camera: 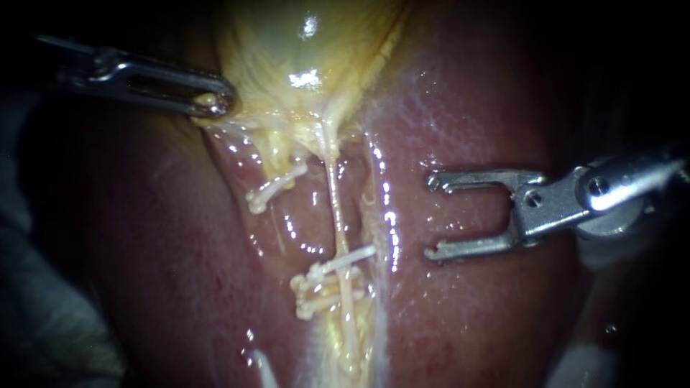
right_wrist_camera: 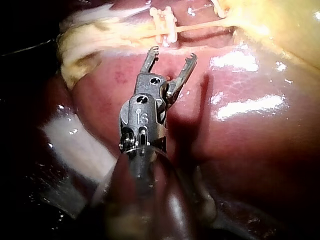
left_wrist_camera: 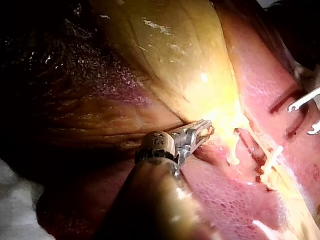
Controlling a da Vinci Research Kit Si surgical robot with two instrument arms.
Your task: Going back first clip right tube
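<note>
The yellow gallbladder [camera: 302, 50] lies on the red liver [camera: 489, 302]. A thin pale right tube [camera: 335, 208] runs down from its neck and carries white clips [camera: 332, 282] low down. Another white clip [camera: 275, 188] sits on the left tube. My left instrument [camera: 214, 102] is shut on the gallbladder's edge, also seen in the left wrist view [left_wrist_camera: 202, 131]. My right instrument [camera: 431, 217] stands open and empty over the liver, to the right of the tube and apart from it. In the right wrist view its jaws [right_wrist_camera: 172, 57] gape just short of the clips [right_wrist_camera: 165, 22].
Wet glistening liver surrounds the tubes on both sides. Yellow fatty tissue [camera: 345, 338] follows the right tube downward. White gauze-like material [right_wrist_camera: 75, 145] lies beside the right instrument's shaft. The right instrument's open jaws [left_wrist_camera: 305, 110] also show in the left wrist view, beyond the clips.
</note>
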